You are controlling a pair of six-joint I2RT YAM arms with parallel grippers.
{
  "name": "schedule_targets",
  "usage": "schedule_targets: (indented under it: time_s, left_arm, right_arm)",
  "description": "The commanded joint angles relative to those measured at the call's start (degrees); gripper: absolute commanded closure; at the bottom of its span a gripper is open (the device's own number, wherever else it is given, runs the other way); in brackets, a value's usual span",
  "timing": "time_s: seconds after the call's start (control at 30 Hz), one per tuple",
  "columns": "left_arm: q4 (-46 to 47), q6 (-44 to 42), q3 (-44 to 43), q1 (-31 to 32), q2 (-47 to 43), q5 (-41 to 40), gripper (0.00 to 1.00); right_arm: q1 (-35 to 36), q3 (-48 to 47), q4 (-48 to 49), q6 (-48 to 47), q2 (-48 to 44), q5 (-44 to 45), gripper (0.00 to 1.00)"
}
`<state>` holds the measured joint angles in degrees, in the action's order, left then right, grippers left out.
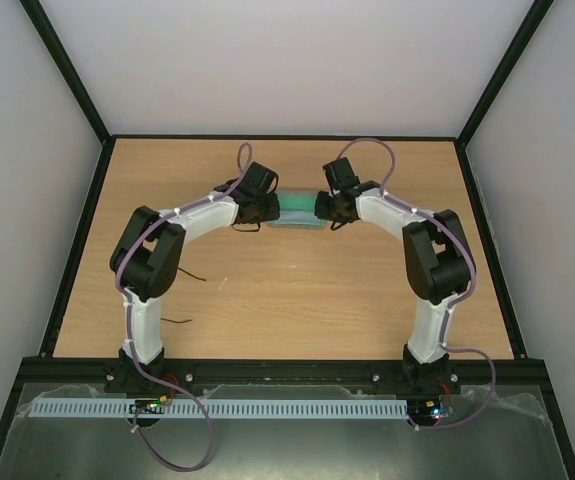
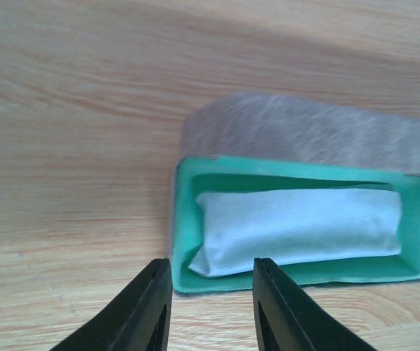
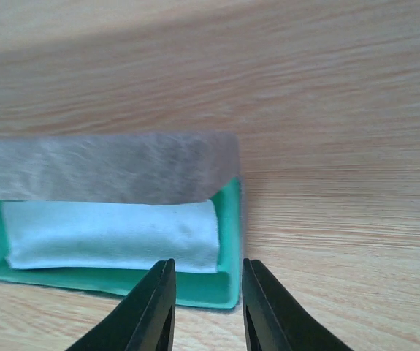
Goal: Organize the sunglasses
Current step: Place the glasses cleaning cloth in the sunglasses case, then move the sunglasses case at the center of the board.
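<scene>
The grey oblong case (image 1: 297, 215) lies open at the middle back of the table, its green inside (image 2: 188, 219) facing up and its grey lid (image 2: 304, 135) flat behind it. A folded light blue cloth (image 2: 297, 227) fills the tray. The sunglasses are mostly hidden by my left arm. My left gripper (image 2: 213, 274) hovers open at the case's left end with nothing between its fingers. At the right end, above the green corner (image 3: 228, 241), my right gripper (image 3: 208, 274) is also open and holds nothing. In the right wrist view the lid (image 3: 107, 168) overlaps the cloth (image 3: 115, 234).
Both arms arch inward over the wooden table (image 1: 287, 290) and meet at the case. A black frame edges the table, with white walls behind and at the sides. The sunglasses' thin dark temples show beside the left arm near its elbow.
</scene>
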<state>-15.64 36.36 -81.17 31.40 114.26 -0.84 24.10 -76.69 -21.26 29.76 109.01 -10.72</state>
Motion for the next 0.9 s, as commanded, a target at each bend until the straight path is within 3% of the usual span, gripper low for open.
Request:
schedule_targets:
  time_s: [0.0,0.47,0.87]
  left_arm:
    - [-1.33,-1.19,1.49,-0.57,1.82,-2.48,0.65]
    - [1.25,-1.78,4.31,-0.53,4.80,-2.32,0.63]
    - [4.43,-0.14,12.60,0.30,-0.08,-1.51,0.65]
  right_arm:
    - [0.06,1.20,-1.54,-1.96,2.51,3.92,0.73]
    - [0.98,4.65,1.15,-1.45,4.67,3.60,0.73]
    - [2.76,11.16,2.75,0.30,0.15,4.83,0.76]
